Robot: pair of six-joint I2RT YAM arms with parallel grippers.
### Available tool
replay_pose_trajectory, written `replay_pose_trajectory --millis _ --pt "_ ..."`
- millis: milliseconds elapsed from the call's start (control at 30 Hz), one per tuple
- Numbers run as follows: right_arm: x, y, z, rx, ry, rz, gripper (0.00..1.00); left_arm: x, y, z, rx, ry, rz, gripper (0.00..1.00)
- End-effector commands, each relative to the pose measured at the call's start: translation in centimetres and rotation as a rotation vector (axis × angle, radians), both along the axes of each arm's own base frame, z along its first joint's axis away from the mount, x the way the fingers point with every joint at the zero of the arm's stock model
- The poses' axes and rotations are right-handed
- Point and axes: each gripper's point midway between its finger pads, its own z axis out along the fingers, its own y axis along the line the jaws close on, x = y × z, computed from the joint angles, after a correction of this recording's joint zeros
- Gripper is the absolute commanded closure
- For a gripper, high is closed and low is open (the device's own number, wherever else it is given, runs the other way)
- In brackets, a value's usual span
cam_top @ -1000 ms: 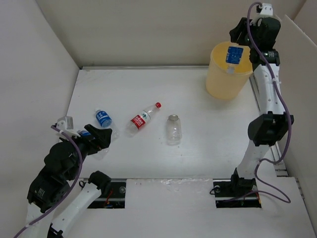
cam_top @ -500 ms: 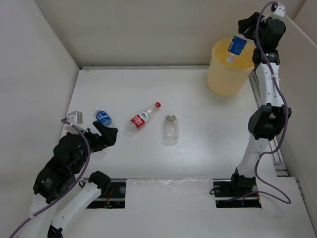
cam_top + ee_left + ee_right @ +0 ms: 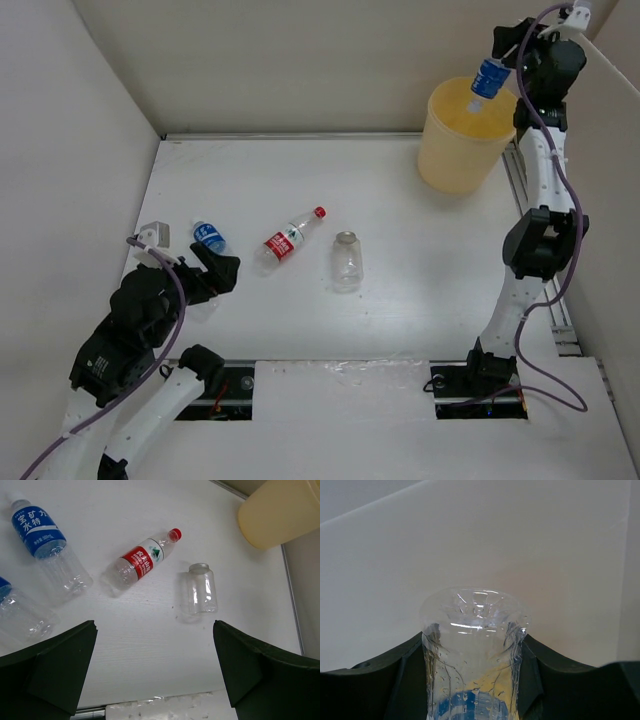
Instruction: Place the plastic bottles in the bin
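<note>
While your right gripper [image 3: 500, 58] clamps the blue-labelled bottle [image 3: 487, 76] by its base, cap-down right over the bin [image 3: 455, 160], a release should drop it straight in; your left gripper [image 3: 155, 665], jaws wide apart, hovers far from the bin above the loose bottles [image 3: 142, 565], ready to pick.

Left arm [image 3: 130, 330] sits folded low at the near left, wrist angled down at the table, and the black left gripper [image 3: 213, 268] is spread wide, nothing between its fingers. Right arm [image 3: 540, 180] reaches tall into the far right corner, right gripper [image 3: 505, 55] clamped on a clear plastic bottle with a blue label [image 3: 487, 77], neck hanging down.
</note>
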Motion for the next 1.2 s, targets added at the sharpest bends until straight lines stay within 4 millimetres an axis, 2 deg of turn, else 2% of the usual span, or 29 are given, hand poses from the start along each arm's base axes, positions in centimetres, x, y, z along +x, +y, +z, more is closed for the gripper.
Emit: replay_pose_trajectory --millis 0,67,133,167,200,233,267,333,433,500,600,633,667,700,733,767,800,833,867,933,967,1000,1033,1067,1100,1167 --pt "-1.6 -0.5 4.8 -0.126 -0.106 -0.104 1.0 0.2 -0.2 1.0 -0.014 -0.046 -0.01 0.0" --pt "-1.3 -0.6 3.5 -0.182 -0.055 -0.133 0.98 0.3 -0.3 0.8 -0.009 -0.036 -0.01 0.0" --pt "-0.8 -1.6 1.4 -0.236 -0.001 -0.181 0.81 0.5 -0.3 0.6 -0.004 -0.027 -0.01 0.0" --pt "-0.8 -1.2 1.3 -0.255 0.004 -0.191 0.66 0.6 -0.4 0.5 0.001 -0.019 -0.01 0.0" --pt "-0.7 -1.7 0.3 -0.267 0.037 -0.213 0.47 0.6 -0.4 0.5 0.001 -0.019 -0.01 0.0" --pt "-0.6 -1.8 -0.2 -0.28 0.046 -0.216 0.13 0.6 -0.4 0.5 0.001 -0.019 -0.01 0.0" --pt "-0.2 -1.7 -1.0 -0.291 0.063 -0.206 0.05 0.6 -0.4 0.5 0.001 -0.019 -0.01 0.0" --pt "0.1 -1.1 -1.6 -0.299 0.068 -0.17 0.0 0.6 -0.4 0.5 0.001 -0.019 -0.01 0.0" --pt "-0.2 -0.4 -1.0 -0.32 0.053 -0.137 0.0 0.6 -0.4 0.5 0.001 -0.019 -0.01 0.0" --pt "-1.7 1.1 1.9 -0.343 -0.005 -0.097 0.0 0.6 -0.7 0.7 -0.008 -0.025 -0.022 0.0" --pt "-4.2 2.8 3.6 -0.352 0.006 -0.076 0.0 1.3 -1.6 0.8 -0.02 -0.028 -0.047 0.0" --pt "-7.0 3.4 6.6 -0.379 -0.034 -0.089 0.0 2.0 -2.0 0.9 -0.018 -0.024 -0.048 0.0" --pt "-7.9 4.8 5.5 -0.392 0.014 -0.075 0.0 2.2 -2.1 0.5 -0.01 -0.009 -0.047 0.0" --pt "-9.3 5.5 6.0 -0.411 0.029 -0.079 0.0 2.7 -2.4 0.5 -0.008 -0.005 -0.047 0.0" --pt "-12.5 6.1 8.5 -0.468 0.01 -0.101 0.0 3.1 -2.7 0.8 -0.019 -0.004 -0.044 0.0" --pt "-14.1 7.4 5.4 -0.495 0.174 -0.105 0.0 4.0 -3.9 0.8 -0.029 0.005 -0.078 0.0" --pt "-16.3 8.1 6.4 -0.534 0.198 -0.115 0.0 4.4 -4.6 1.0 -0.038 0.004 -0.098 0.0" --pt "-18.0 8.7 5.7 -0.565 0.252 -0.119 0.0 4.8 -5.4 1.3 -0.054 -0.005 -0.124 0.0" --pt "-21.5 10.7 4.3 -0.62 0.307 -0.1 0.0 5.5 -7.3 2.4 -0.096 -0.034 -0.198 0.0" --pt "-25.1 12.3 3.1 -0.642 0.296 -0.072 0.0 6.3 -9.0 3.1 -0.133 -0.051 -0.252 0.0" --pt "-29.6 12.3 5.2 -0.612 0.198 -0.06 0.0 6.7 -9.8 3.3 -0.154 -0.048 -0.275 0.0" --pt "-31.2 13.7 5.4 -0.599 0.13 -0.007 0.0 7.5 -11.6 3.0 -0.161 -0.04 -0.322 0.0" --pt "-31.9 14.5 2.1 -0.623 0.165 0.044 0.0 7.9 -12.6 2.6 -0.166 -0.021 -0.339 0.0" --pt "-34.6 14.0 3.2 -0.606 0.115 0.052 0.0 8.3 -13.7 2.6 -0.167 -0.019 -0.361 0.0" --pt "-36.0 14.3 2.0 -0.627 0.155 0.083 0.0 8.9 -16.2 1.9 -0.167 0.007 -0.407 0.0" --pt "-37.9 13.7 1.5 -0.65 0.18 0.086 0.0 9.5 -18.8 1.0 -0.154 0.047 -0.428 0.0"
